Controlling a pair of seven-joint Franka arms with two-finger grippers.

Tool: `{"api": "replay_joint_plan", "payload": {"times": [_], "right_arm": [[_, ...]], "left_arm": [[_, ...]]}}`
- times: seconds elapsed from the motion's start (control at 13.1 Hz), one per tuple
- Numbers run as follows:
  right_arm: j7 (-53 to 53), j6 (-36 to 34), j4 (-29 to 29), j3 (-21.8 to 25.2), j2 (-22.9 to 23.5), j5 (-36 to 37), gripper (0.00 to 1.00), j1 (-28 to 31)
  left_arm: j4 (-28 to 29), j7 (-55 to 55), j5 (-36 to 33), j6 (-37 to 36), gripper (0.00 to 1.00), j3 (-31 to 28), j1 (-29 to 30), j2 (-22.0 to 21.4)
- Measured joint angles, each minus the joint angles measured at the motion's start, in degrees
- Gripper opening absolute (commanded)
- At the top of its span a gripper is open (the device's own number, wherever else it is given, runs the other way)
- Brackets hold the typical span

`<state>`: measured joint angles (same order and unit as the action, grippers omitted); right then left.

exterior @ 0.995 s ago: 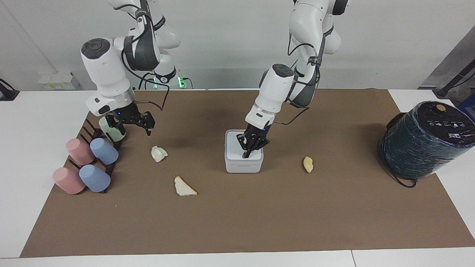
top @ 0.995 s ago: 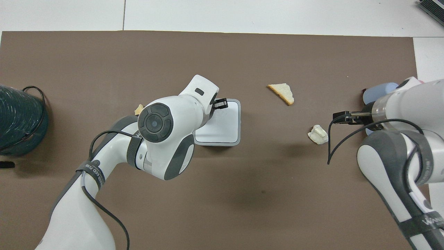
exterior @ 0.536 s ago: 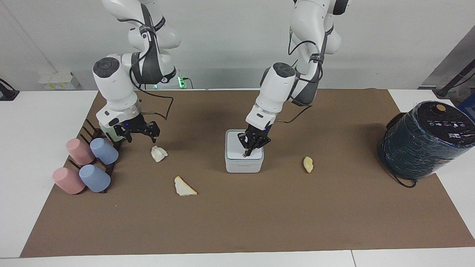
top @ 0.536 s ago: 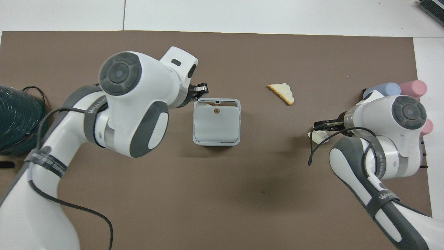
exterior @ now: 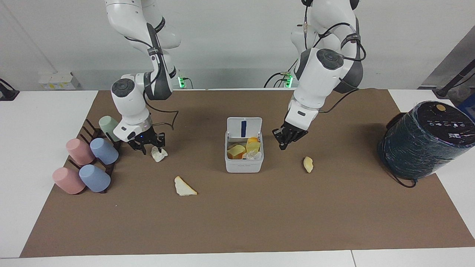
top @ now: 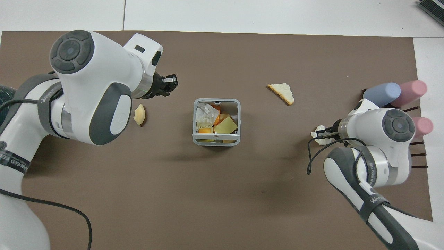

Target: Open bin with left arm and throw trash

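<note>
The right gripper (exterior: 147,145) sits low at the crumpled tissue wad (exterior: 159,155), fingers spread around it; the white bin (exterior: 243,163) stands mid-mat, lid up, scraps inside. The left gripper (exterior: 288,139) hovers beside the bin, fingers narrow, empty; the yellowish chunk (exterior: 308,164) and cream wedge (exterior: 184,187) lie farther out.

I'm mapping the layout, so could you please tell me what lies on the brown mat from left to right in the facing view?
Cup rack with pastel cups → crumpled tissue wad → cream wedge → open bin → yellowish chunk → dark wrapped cylinder.
</note>
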<state>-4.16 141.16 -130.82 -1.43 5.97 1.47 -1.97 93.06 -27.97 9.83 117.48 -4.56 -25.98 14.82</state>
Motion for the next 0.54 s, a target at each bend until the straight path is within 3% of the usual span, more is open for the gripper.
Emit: {"api": "replay_joint_plan", "payload": {"times": [0.08,0.15,0.31,0.54], "right_arm": [[-0.04,0.01,-0.12,-0.03,-0.02,0.0,0.0,-0.2],[-0.04,0.01,-0.13,-0.05,-0.07,0.0,0.0,-0.47],[0.18,0.36,0.2,-0.14,-0.25,0.0,0.0,-0.81],[5.92,-2.38,4.66,-0.3,-0.77,-0.08,0.0,-2.55]], "left_arm": [[0.49,2.19,-0.03,-0.06,0.68,-0.04,1.34,0.0],[1.09,4.09,-0.04,-0.06,0.94,-0.08,2.74,-0.02],[2.65,7.52,-0.79,0.37,1.0,-0.16,5.4,-0.24],[7.7,9.64,-4.04,6.28,1.0,-0.23,7.41,-1.6]]}}
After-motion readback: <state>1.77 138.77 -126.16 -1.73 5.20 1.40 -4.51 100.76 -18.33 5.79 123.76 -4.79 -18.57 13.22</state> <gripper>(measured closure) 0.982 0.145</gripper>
